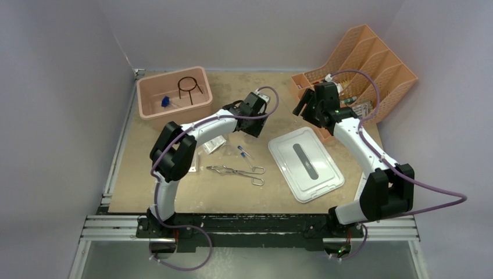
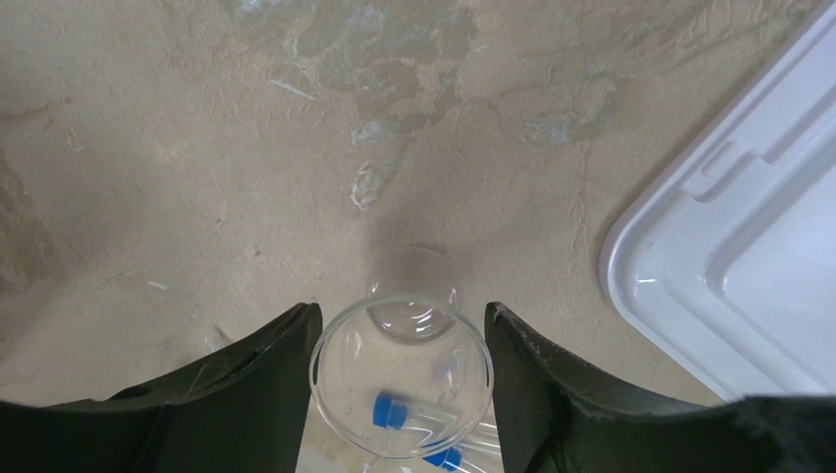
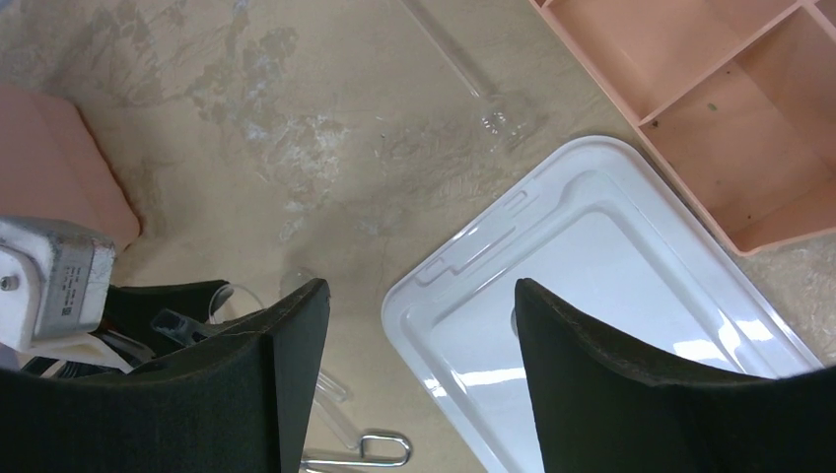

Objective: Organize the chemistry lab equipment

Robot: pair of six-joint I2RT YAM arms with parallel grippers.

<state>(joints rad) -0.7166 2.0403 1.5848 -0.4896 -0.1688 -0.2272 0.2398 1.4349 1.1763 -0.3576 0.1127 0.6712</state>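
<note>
While the left tool (image 2: 402, 313) is still part open around the clear round glass flask (image 2: 399, 389), the flask sits near the white plastic lid (image 2: 734, 246), with two blue-capped vials (image 2: 390, 411) showing through it. Its long axis seems to run nearly along the tool's own, and the left arm is the nearer. The right tool (image 3: 422, 296) hangs released and empty over the lid. No writing is legible.
</note>
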